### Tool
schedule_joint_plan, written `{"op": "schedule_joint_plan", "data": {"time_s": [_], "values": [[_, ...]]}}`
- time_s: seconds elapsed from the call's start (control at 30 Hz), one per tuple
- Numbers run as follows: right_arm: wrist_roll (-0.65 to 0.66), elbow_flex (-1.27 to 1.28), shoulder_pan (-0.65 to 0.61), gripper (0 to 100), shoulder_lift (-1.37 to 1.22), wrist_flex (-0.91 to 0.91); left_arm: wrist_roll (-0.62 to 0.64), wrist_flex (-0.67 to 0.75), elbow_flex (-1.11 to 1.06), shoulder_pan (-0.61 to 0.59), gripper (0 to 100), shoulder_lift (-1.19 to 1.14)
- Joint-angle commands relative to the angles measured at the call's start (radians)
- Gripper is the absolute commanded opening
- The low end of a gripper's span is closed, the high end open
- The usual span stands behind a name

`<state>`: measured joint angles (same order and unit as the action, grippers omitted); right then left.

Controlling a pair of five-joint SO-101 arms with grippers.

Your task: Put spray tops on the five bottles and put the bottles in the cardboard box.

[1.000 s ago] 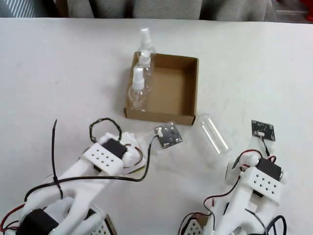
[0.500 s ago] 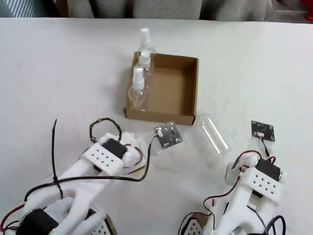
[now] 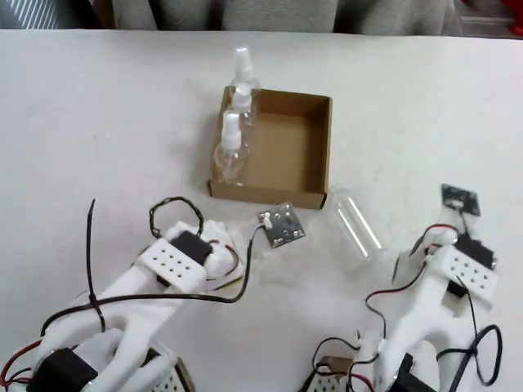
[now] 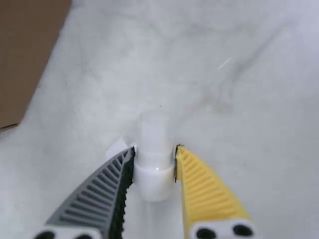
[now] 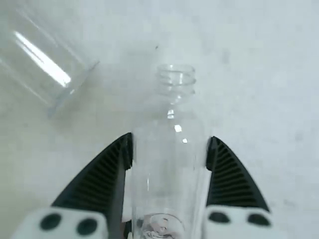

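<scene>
The cardboard box lies open at mid-table. Three clear bottles with white spray tops stand in a row along its left wall. A capless clear bottle lies on its side just off the box's near right corner, also seen in the right wrist view. My left gripper is shut on a white spray top, low over the table near the box's corner. My right gripper is shut on another capless clear bottle, whose threaded neck points away from the wrist.
The left arm sits at the lower left with its black cable looping over the table. The right arm is at the lower right. White tabletop lies open to the far left and far right of the box.
The right arm has swung to the right and a little farther up the table, away from the lying bottle. The left arm and the bottles in the box have not moved.
</scene>
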<state>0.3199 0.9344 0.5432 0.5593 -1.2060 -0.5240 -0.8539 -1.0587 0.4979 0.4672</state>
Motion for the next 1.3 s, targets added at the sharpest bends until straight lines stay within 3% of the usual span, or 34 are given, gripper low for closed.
{"op": "schedule_joint_plan", "data": {"time_s": [0.0, 0.13, 0.33, 0.47, 0.73, 0.97, 1.27], "values": [[0.126, -0.229, 0.058, 12.0, -0.065, -0.091, -0.012, 0.011, 0.000, -0.010, 2, -0.002], [0.265, -0.416, 0.085, 13.8, -0.234, -0.193, -0.012, 0.011, 0.000, -0.010, 2, -0.002], [0.606, -0.631, 0.168, 13.8, -0.499, -0.197, -0.012, 0.011, 0.000, -0.010, 2, -0.002], [0.701, -0.712, 0.209, 14.2, -0.628, -0.196, -0.012, 0.011, 0.000, -0.010, 2, -0.002], [0.713, -0.821, 0.213, 26.5, -0.803, -0.196, -0.012, 0.011, 0.000, -0.010, 2, -0.002], [0.720, -0.885, 0.213, 26.9, -0.805, -0.203, -0.012, 0.011, 0.000, -0.012, 2, -0.002], [0.720, -0.838, 0.252, 26.9, -0.618, -0.309, -0.058, 0.011, 0.000, -0.012, 2, -0.002]]}}
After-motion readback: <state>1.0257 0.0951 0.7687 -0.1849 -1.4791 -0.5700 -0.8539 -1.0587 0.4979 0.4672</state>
